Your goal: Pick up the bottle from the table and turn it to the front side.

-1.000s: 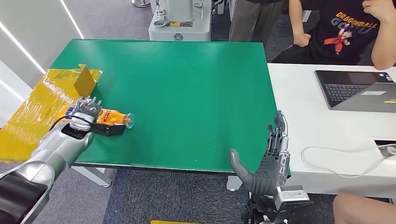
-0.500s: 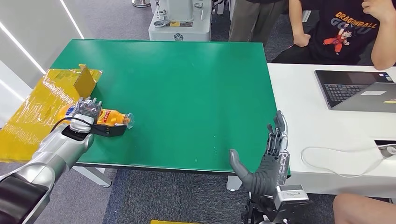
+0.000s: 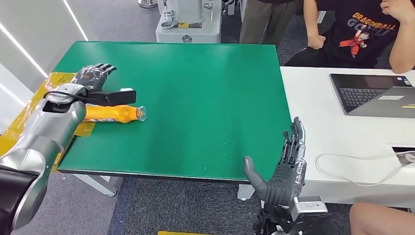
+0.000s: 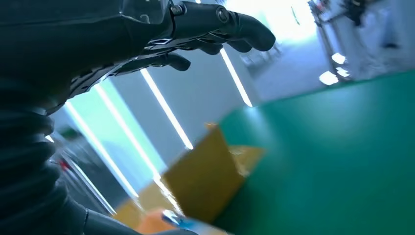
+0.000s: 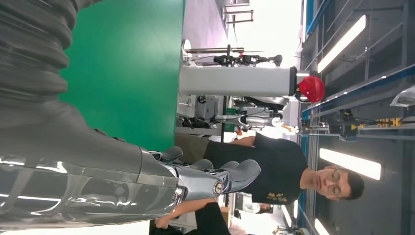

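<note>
An orange bottle (image 3: 113, 114) lies on its side near the left edge of the green table (image 3: 205, 98), its clear cap (image 3: 141, 113) pointing right. My left hand (image 3: 94, 82) hovers just over and behind it, fingers spread, thumb (image 3: 116, 96) stretched above the bottle's body, holding nothing. In the left wrist view the fingers (image 4: 215, 24) are apart in the air and a bit of the orange bottle (image 4: 169, 223) shows below them. My right hand (image 3: 284, 169) stands open at the table's near right edge, fingers (image 5: 230, 177) straight and empty.
A flattened yellow cardboard box (image 3: 22, 122) lies on the table's left end, beside the bottle. To the right is a white table (image 3: 318, 112) with a laptop (image 3: 374, 93) and a cable (image 3: 342, 169). A person (image 3: 362, 34) sits behind it. A grey machine base (image 3: 188, 24) stands beyond the far edge.
My left hand has risen toward the far side with its fingers spread. The bottle has rolled, its label no longer facing up. The right hand has barely moved.
</note>
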You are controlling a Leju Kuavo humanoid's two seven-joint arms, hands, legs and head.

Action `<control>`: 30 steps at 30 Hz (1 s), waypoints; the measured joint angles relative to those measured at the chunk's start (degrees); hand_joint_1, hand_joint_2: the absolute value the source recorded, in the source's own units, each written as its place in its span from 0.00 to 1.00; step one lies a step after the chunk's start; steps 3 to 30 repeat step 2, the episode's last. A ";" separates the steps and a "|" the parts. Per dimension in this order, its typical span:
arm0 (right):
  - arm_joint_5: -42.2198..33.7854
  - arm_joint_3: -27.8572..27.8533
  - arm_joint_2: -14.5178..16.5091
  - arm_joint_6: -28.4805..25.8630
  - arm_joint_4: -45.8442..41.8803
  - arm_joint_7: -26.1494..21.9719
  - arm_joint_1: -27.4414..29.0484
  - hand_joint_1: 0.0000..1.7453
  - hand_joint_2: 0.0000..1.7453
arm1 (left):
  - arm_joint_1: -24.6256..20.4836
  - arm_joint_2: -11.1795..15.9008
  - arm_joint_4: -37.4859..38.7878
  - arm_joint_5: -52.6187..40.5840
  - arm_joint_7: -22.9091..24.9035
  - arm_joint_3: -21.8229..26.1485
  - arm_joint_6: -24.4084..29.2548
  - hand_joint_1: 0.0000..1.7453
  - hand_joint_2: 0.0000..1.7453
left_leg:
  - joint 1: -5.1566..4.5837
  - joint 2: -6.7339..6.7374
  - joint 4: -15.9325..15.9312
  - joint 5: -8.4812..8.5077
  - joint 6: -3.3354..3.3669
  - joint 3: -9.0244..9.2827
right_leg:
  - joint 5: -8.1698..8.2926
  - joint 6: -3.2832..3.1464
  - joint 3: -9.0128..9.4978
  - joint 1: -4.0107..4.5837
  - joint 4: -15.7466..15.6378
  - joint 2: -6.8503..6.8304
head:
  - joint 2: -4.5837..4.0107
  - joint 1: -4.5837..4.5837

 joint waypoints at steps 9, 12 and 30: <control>-0.66 -0.10 0.00 -0.24 0.04 -0.60 -0.02 0.00 1.00 | -1.97 -0.12 -1.10 5.18 -4.10 1.63 -7.80 0.00 1.00 | 0.01 0.00 0.00 0.00 0.00 0.00 | 0.00 -0.01 0.00 0.01 0.00 0.00 | 0.00 0.00; -0.66 -0.10 0.00 -0.24 0.04 -0.60 -0.02 0.00 1.00 | -1.97 -0.12 -1.10 5.18 -4.10 1.63 -7.80 0.00 1.00 | 0.01 0.00 0.00 0.00 0.00 0.00 | 0.00 -0.01 0.00 0.01 0.00 0.00 | 0.00 0.00; -0.66 -0.10 0.00 -0.24 0.04 -0.60 -0.02 0.00 1.00 | -1.97 -0.12 -1.10 5.18 -4.10 1.63 -7.80 0.00 1.00 | 0.01 0.00 0.00 0.00 0.00 0.00 | 0.00 -0.01 0.00 0.01 0.00 0.00 | 0.00 0.00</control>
